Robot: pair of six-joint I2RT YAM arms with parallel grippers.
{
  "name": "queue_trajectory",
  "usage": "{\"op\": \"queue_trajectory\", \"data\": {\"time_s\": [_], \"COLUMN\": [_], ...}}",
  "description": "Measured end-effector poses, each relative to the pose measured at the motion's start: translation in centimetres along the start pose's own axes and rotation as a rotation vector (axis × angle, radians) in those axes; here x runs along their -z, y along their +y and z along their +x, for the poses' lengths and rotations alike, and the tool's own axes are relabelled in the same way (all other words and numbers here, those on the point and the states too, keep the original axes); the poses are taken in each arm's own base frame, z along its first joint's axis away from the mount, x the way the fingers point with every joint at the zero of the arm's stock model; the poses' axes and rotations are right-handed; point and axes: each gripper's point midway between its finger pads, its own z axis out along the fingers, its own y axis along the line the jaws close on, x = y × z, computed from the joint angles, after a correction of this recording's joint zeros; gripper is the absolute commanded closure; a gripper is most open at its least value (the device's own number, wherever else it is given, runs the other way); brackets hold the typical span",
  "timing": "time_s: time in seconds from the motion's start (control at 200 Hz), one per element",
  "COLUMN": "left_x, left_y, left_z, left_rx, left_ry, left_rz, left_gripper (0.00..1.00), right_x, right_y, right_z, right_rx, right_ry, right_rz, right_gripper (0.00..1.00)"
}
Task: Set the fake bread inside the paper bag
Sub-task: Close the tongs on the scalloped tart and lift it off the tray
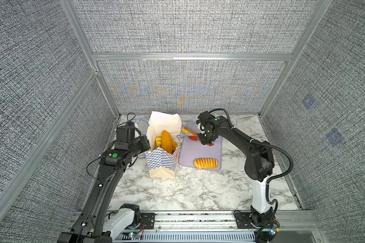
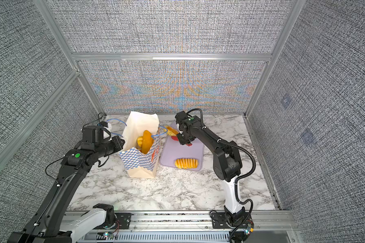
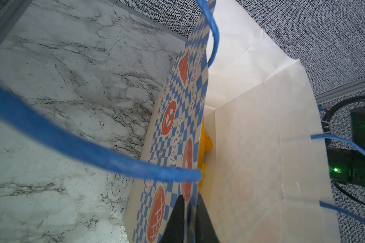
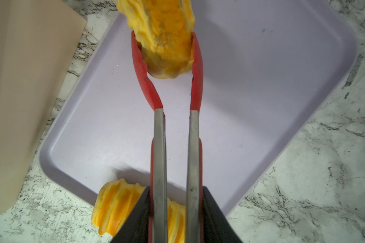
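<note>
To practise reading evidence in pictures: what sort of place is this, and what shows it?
Probably a robot test cell, not a bakery: grey panels in metal framing enclose a marble-look table, and a left arm and right arm stand bolted to a rail.

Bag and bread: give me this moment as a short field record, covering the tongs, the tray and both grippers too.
bag: upright, open; loaf and more inside
left gripper: part open, astride bag's wall
right gripper: shut on tongs
tongs: tips clamp a twist near bag
tray: one ribbed roll at its near edge
</note>
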Motion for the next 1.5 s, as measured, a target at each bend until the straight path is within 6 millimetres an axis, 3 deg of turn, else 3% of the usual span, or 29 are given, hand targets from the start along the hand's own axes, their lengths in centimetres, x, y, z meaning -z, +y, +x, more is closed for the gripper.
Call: {"op": "queue_trajectory", "data": {"time_s": [0.705,1.501], "left_x": [0.2,0.5], "left_y": [-0.3,-0.3], "left_z": [-0.4,-0.4], "left_rx": [0.007,0.012], "left_ry": [-0.009,-0.016], "left_rz": [0.006,0.01], "left_gripper": [0.87,0.87], "right_x": [1.2,4.9], "right_y": [-0.3,-1.3], "right_z": [1.5,3.6], "right_rx": [-0.039,-0.085], "right_ry": [-0.014,-0.071], "right_rz": [0.0,0.0], "right_gripper": [0.68,0.68]}}
